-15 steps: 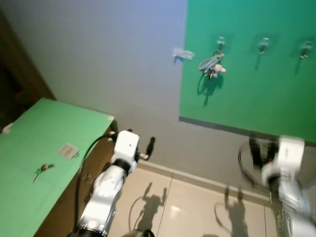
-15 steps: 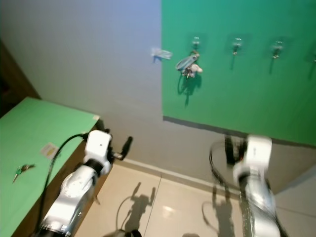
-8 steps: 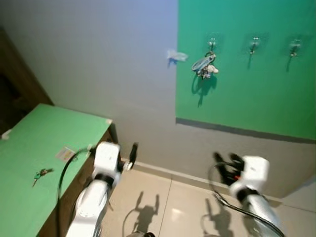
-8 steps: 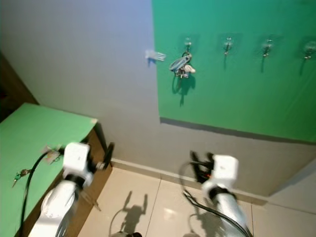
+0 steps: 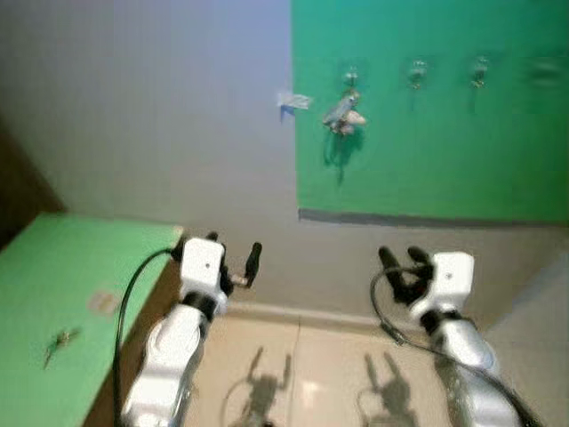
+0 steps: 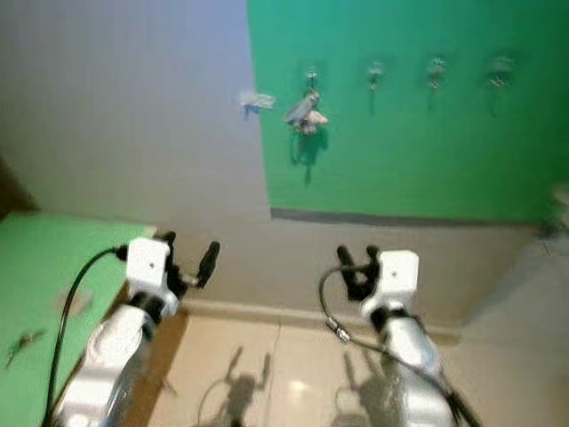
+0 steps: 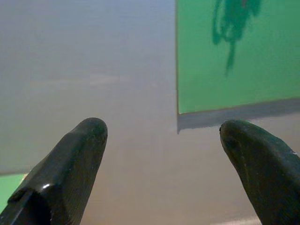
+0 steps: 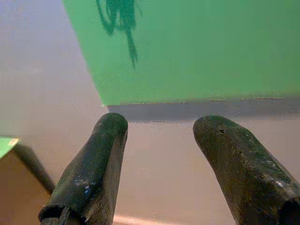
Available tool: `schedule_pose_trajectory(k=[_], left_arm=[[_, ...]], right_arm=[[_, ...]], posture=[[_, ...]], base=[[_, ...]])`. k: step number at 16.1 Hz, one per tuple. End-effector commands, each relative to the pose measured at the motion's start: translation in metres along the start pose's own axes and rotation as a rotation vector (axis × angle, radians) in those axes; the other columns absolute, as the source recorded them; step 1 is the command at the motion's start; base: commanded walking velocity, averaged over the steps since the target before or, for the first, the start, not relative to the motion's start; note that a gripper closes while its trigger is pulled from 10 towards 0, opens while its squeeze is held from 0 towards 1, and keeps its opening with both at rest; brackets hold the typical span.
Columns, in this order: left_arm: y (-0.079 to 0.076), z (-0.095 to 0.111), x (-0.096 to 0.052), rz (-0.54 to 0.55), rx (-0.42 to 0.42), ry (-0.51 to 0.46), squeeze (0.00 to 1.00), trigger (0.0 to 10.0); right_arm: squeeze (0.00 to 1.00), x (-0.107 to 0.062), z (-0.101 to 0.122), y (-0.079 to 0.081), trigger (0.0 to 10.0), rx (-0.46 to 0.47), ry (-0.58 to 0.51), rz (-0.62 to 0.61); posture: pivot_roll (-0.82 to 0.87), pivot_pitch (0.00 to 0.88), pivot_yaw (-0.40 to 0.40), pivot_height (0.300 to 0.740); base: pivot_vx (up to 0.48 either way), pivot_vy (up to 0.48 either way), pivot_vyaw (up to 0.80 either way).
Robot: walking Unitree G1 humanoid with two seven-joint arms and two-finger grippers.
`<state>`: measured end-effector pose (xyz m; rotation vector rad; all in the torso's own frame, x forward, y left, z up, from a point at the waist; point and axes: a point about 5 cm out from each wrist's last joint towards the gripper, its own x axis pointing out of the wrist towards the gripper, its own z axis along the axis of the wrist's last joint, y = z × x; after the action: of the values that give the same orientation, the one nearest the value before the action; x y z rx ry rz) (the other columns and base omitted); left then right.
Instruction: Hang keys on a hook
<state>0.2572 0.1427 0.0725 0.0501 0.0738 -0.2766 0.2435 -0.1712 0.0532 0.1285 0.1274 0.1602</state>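
While facing green wall panel (image 5: 427,107) | left claw (image 5: 233,260) and right claw (image 5: 402,264) raised, spread, empty | keys (image 5: 59,339) lying on green surface (image 5: 53,267), well apart | bunch (image 5: 342,114) already on first hook (image 5: 351,76) | judged light, loose, jingly; best pinched at ring

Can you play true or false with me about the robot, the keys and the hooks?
1. A bunch of keys hangs on a hook on the green panel. True.
2. The left end effector is holding keys. False: it is open and empty.
3. More keys lie on the green table. True.
4. The right end effector is touching the hooks. False: it is open, down below the panel.
5. Every hook has keys on it. False: the other hooks look bare.
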Motion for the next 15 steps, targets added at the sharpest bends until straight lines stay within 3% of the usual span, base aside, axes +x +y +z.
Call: schedule_pose_trajectory(k=[1, 5, 9, 15], left_arm=[[0.001, -0.002, 0.001, -0.006, -0.012, 0.015, 0.00, 10.0], [-0.002, 0.001, 0.009, -0.023, 0.016, 0.015, 0.00, 10.0], [-0.008, 0.003, 0.013, -0.046, 0.065, 0.008, 0.00, 10.0], [-0.019, 0.003, 0.014, -0.099, 0.104, 0.011, 0.00, 10.0]], right_arm=[[0.00, 0.004, 0.003, -0.002, 10.0, -0.019, -0.008, 0.002], [0.00, 0.008, 0.004, -0.002, 10.0, -0.020, -0.009, 0.006], [0.00, 0.011, 0.005, -0.003, 10.0, -0.027, -0.015, 0.010], [0.00, 0.014, 0.003, 0.000, 10.0, -0.030, -0.009, 0.037]], posture=[[-0.20, 0.024, 0.118, 0.740], [-0.20, 0.022, 0.121, 0.740], [-0.20, 0.020, 0.125, 0.740], [-0.20, 0.006, 0.127, 0.740]], base=[[0.000, 0.480, 0.00], [0.000, 0.470, 0.00], [0.000, 0.000, 0.00], [0.468, 0.000, 0.00]])
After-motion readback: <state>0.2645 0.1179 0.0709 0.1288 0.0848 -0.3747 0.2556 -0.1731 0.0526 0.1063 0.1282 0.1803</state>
